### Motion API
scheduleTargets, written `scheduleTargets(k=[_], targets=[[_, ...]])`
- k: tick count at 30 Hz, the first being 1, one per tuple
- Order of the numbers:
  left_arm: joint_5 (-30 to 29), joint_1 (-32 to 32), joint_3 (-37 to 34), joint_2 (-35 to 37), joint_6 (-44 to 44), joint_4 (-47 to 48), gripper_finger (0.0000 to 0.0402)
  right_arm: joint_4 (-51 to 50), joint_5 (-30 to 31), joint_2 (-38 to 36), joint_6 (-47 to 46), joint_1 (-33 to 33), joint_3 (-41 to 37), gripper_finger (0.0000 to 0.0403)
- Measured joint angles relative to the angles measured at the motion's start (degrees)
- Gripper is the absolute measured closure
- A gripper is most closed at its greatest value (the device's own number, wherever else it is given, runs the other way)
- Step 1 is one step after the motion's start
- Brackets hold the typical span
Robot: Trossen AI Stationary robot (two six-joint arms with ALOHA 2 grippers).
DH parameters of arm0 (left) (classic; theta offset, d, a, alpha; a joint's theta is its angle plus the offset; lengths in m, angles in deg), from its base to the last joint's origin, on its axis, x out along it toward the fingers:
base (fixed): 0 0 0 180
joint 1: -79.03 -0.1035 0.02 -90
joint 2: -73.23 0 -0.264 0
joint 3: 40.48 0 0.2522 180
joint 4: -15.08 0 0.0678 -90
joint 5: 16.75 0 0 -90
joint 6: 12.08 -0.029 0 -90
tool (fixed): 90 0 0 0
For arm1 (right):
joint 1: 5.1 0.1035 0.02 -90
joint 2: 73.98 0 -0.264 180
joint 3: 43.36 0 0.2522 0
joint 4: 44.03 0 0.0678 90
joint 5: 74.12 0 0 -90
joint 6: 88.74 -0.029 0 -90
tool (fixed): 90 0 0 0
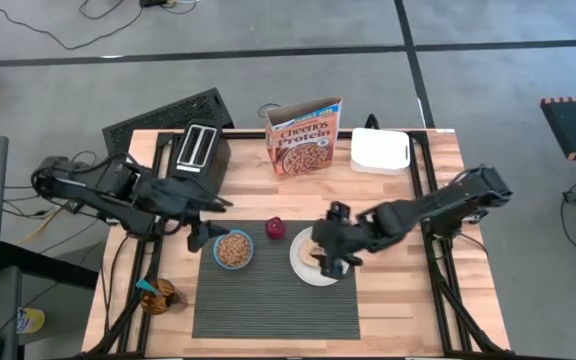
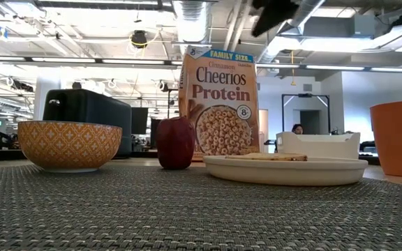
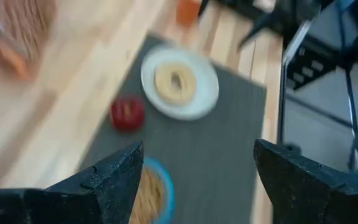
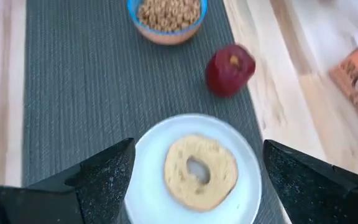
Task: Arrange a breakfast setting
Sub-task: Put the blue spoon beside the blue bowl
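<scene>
Right gripper (image 1: 331, 262): fingers spread wide, holding nothing, above round white plate (image 4: 148, 186) | tan bagel (image 4: 200, 170): flat on that plate, between the fingers, untouched | left gripper (image 1: 200, 237): spread apart, beside small blue bowl (image 1: 233, 249)

A black toaster (image 1: 200, 150), Cheerios box (image 1: 304, 135) and white lidded container (image 1: 380, 151) stand behind.

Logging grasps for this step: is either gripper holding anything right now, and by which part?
Nothing is held. The right gripper is open above the bagel on the white plate; the left gripper is open too.
</scene>
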Motion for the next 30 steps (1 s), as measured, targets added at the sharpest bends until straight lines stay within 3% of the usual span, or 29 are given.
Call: scheduleTargets(k=[7, 12, 18, 30], targets=[[5.8, 4.7, 13.0, -8.1, 17.0, 22.1, 0.0125, 0.6, 3.9, -8.8, -6.5, 5.8, -9.4, 0.0023], [15.3, 6.3, 15.1, -11.7, 27.3, 31.7, 0.0129, 0.8, 4.4, -12.1, -6.9, 8.3, -12.3, 0.0023], [22.7, 10.4, 14.3, -14.3, 34.9, 32.2, 0.0129, 0.3, 4.5, -12.9, -6.8, 9.9, -14.0, 0.0023], [20.2, 20.4, 14.1, -14.5, 45.9, 32.2, 0.0129, -0.3, 5.5, -12.6, -3.3, 12.8, -14.1, 0.0023]])
